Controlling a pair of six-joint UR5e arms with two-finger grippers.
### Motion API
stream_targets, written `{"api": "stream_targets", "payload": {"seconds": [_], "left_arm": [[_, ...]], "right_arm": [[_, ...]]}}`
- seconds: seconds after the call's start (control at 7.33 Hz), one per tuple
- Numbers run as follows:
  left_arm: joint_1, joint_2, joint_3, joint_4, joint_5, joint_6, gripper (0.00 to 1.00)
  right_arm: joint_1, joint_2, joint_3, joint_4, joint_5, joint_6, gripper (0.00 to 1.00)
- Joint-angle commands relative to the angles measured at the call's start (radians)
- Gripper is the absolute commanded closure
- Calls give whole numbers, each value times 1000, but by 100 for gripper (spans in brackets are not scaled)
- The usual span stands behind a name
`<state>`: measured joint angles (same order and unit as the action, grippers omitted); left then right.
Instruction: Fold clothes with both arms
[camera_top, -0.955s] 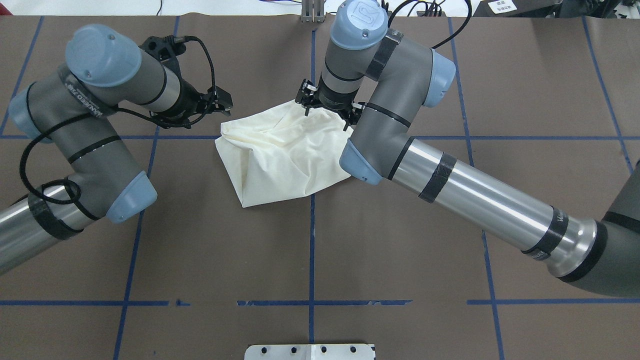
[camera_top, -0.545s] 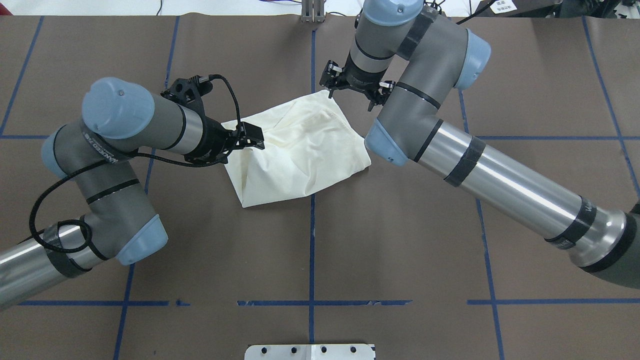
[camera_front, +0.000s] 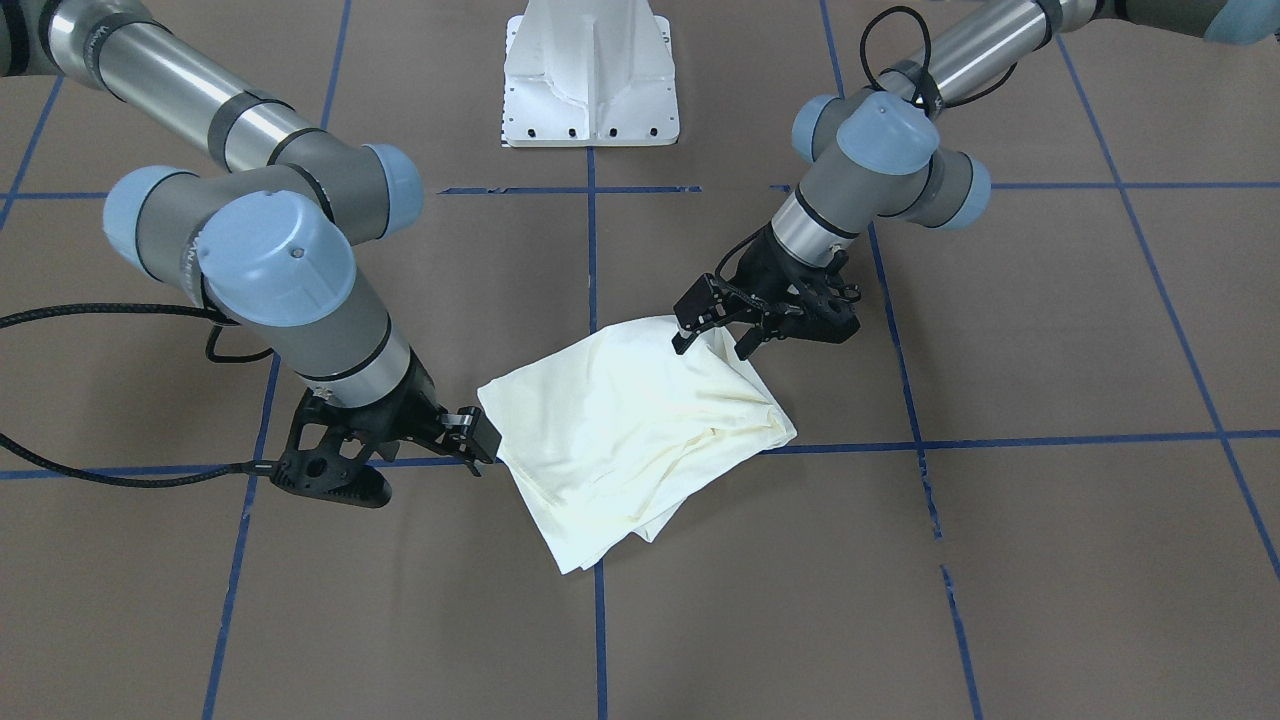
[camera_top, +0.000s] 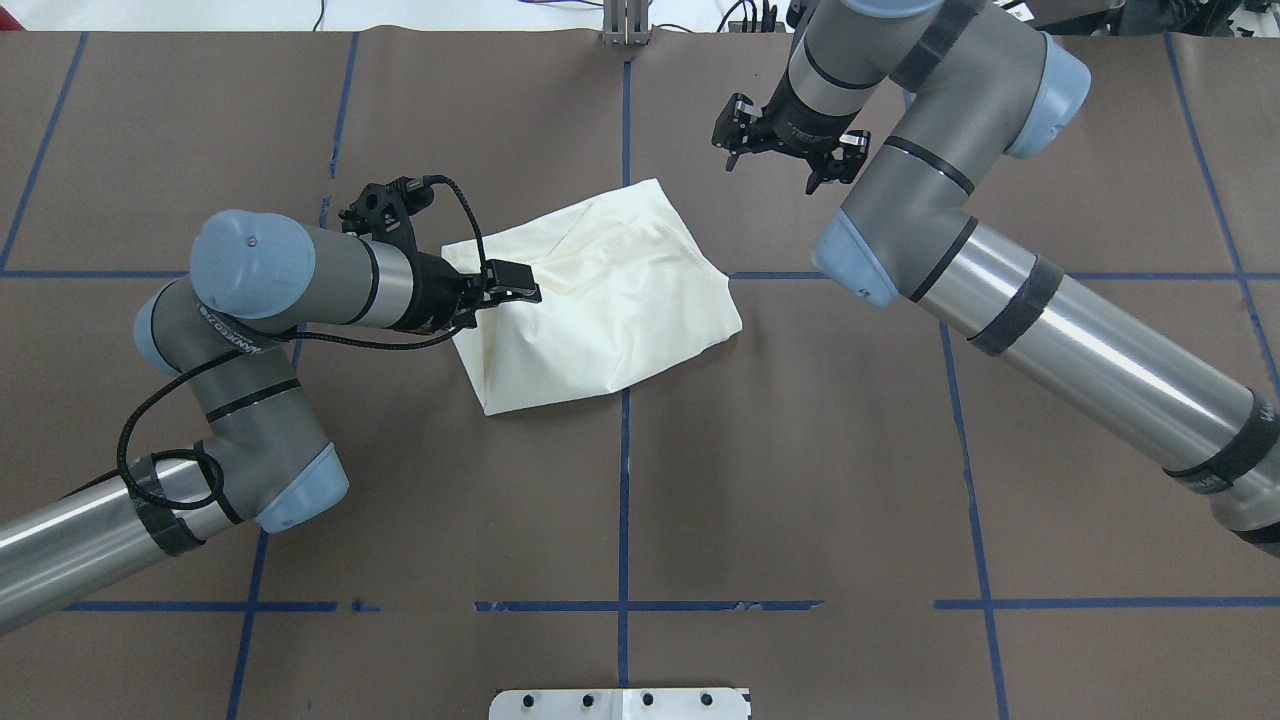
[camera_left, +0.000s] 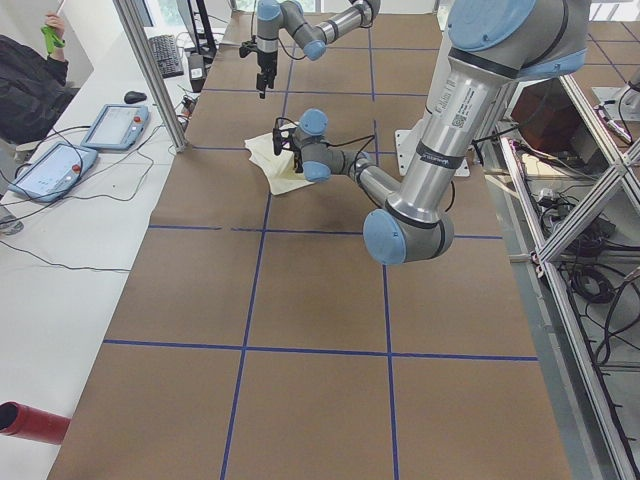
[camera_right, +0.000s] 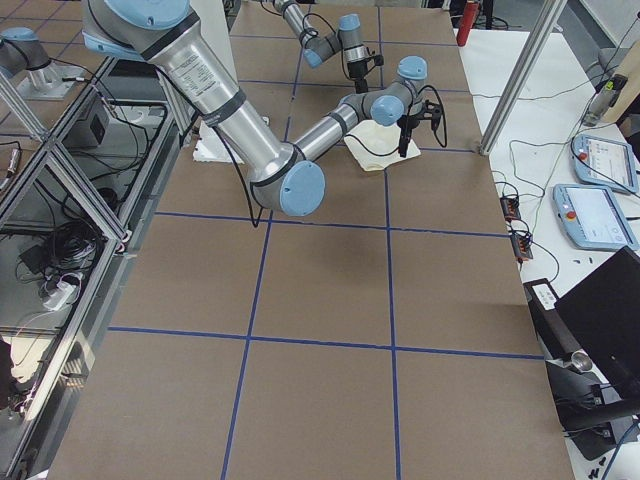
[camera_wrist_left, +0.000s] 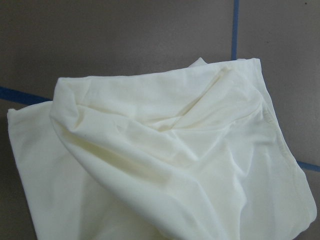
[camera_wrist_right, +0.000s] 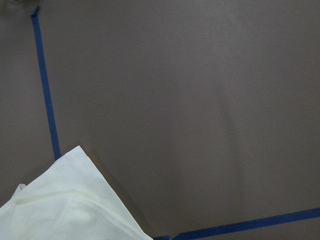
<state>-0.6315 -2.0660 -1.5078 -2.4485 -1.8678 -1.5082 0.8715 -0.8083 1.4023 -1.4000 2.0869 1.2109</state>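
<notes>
The cream shirt (camera_top: 600, 300) lies folded and rumpled at the table's middle, plain side up; no print shows. It also shows in the front view (camera_front: 630, 430), the left wrist view (camera_wrist_left: 160, 150) and, as one corner, the right wrist view (camera_wrist_right: 60, 205). My left gripper (camera_top: 512, 282) is low over the shirt's left edge; in the front view (camera_front: 715, 338) its fingers stand apart and hold nothing. My right gripper (camera_top: 775, 160) hangs off the shirt, beyond its far right corner, and looks open and empty; in the front view (camera_front: 478, 438) it sits beside the shirt's corner.
The brown table cover (camera_top: 800, 450) carries blue tape grid lines (camera_top: 623, 500). The white pedestal base (camera_front: 590, 80) stands at the robot's side. The operators' bench with tablets (camera_left: 60, 165) and an aluminium post (camera_left: 150, 70) run along the far side.
My right gripper left the shirt lying as it was and moved away to the far right. My left arm swung right, bringing its gripper over the shirt's left edge.
</notes>
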Motion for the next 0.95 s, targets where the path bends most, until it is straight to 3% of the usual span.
{"api": "stream_targets", "payload": {"seconds": [0.0, 0.82], "left_arm": [[4, -12, 28, -44, 9, -3, 0], [101, -20, 20, -80, 9, -39, 0]], "right_arm": [[24, -29, 17, -5, 5, -45, 0], [56, -52, 18, -4, 15, -68, 0]]}}
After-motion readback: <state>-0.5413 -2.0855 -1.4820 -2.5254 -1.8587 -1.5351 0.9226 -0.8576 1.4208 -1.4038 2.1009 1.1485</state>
